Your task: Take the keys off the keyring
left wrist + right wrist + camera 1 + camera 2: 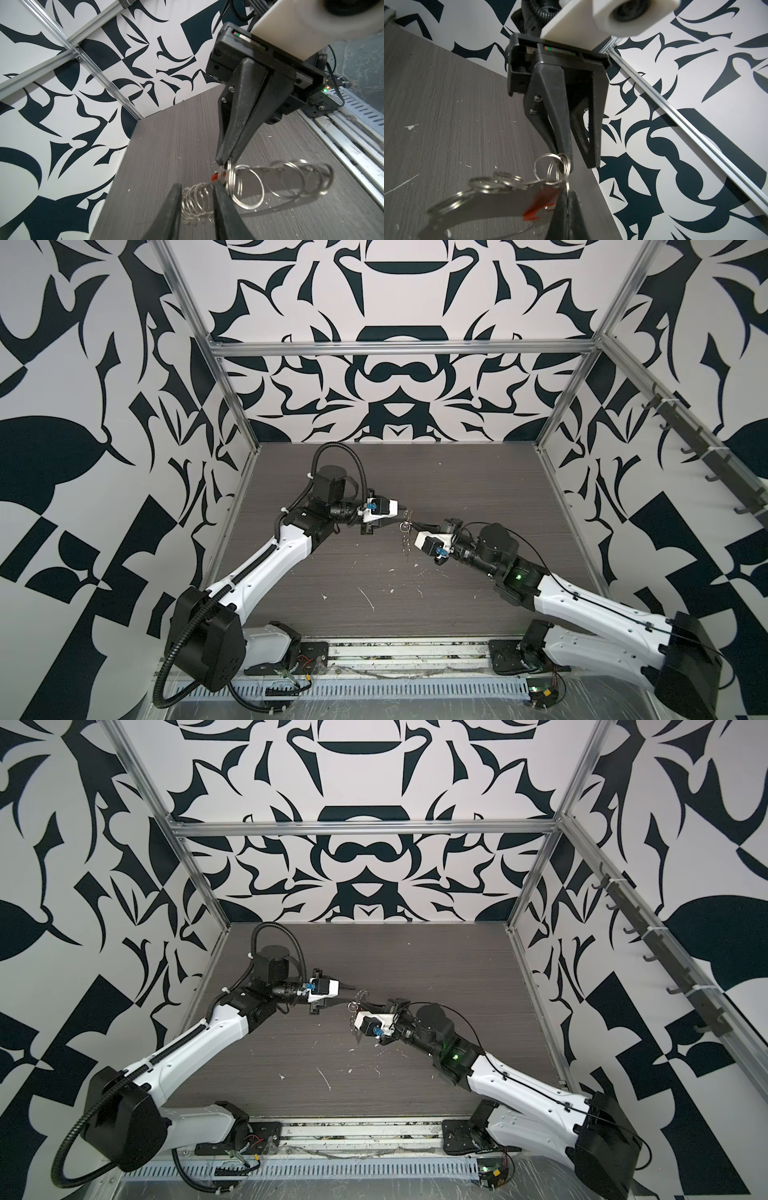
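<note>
**Keys hung from the right pincer, over mid-table**

The right pincer point(410, 526) was clamped shut on the keyring point(232, 180), right beside a red tag point(215, 177). The keys point(405, 546) dangled just below its tips, above the table point(374, 472). In both top views their long axis ran from the ring toward the front edge. The left pincer point(398, 517) stood with its jaws apart, one finger point(560, 135) touching the rings.

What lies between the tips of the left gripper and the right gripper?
Only the bunch of silvery rings with its red tag: the right gripper pinches it, the left gripper stands open at it. The left wrist view shows this.
</note>
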